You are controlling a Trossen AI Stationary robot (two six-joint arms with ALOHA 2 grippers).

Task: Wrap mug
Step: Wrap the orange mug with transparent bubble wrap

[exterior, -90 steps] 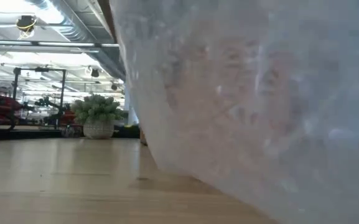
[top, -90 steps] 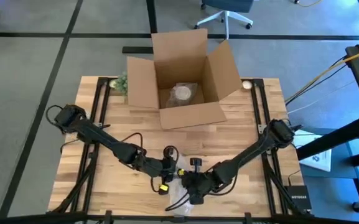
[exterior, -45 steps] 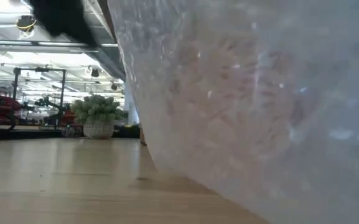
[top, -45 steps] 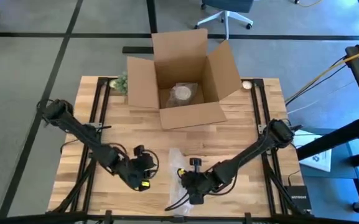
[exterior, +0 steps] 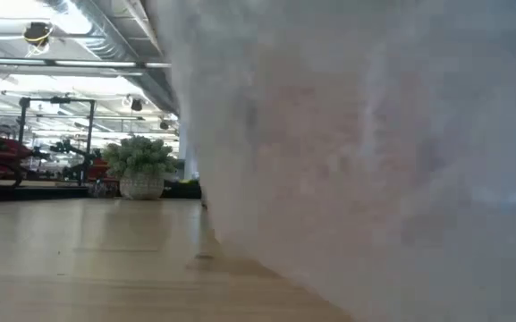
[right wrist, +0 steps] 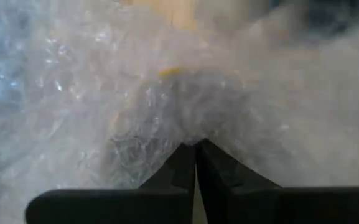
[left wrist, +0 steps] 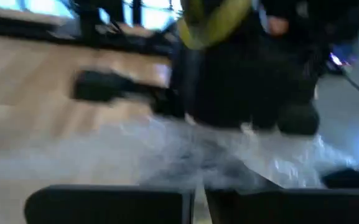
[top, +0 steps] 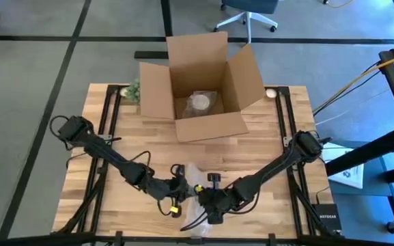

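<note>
Bubble wrap (right wrist: 167, 106) apparently pinched in right gripper's (top: 209, 217) jaws

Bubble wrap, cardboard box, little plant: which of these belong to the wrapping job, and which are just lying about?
Part of the job:
- bubble wrap
- right gripper, pinching the wrap
- left gripper, beside the wrap

Just lying about:
- cardboard box, open, holding a wrapped bundle
- potted plant

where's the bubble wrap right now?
High view: the bubble wrap lies at the table's near edge, centre, between the left gripper and the right gripper, well in front of the cardboard box.
</note>
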